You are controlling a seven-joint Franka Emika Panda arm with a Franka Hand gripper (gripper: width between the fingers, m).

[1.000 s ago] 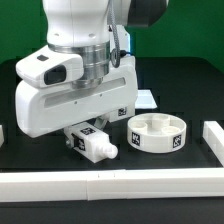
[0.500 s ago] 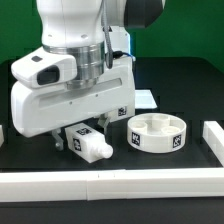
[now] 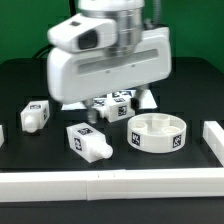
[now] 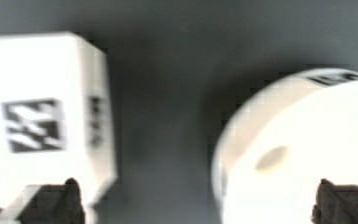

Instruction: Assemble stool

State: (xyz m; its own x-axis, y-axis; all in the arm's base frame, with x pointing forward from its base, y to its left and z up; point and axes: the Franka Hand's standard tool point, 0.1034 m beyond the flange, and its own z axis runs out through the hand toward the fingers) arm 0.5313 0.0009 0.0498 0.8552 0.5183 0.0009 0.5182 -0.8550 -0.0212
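The round white seat (image 3: 158, 132) lies on the black table at the exterior view's right, sockets up. It also shows in the wrist view (image 4: 309, 140). One white leg (image 3: 88, 141) lies near the front, another (image 3: 35, 115) at the left. A third tagged leg (image 3: 112, 106) lies behind my hand, and the front leg shows in the wrist view (image 4: 43, 110). My gripper (image 3: 122, 98) hangs above the table between the front leg and the seat. In the wrist view my gripper (image 4: 199, 205) is open and empty, with table and the seat's edge between the fingertips (image 4: 55, 200).
A long white rail (image 3: 110, 185) runs along the table's front edge. A white block (image 3: 213, 135) stands at the exterior view's right edge, and a white piece (image 3: 2, 133) shows at the left edge.
My hand has lifted off the front leg and moved up and toward the exterior view's right. The front leg stays on the table, and the left leg has come into sight.
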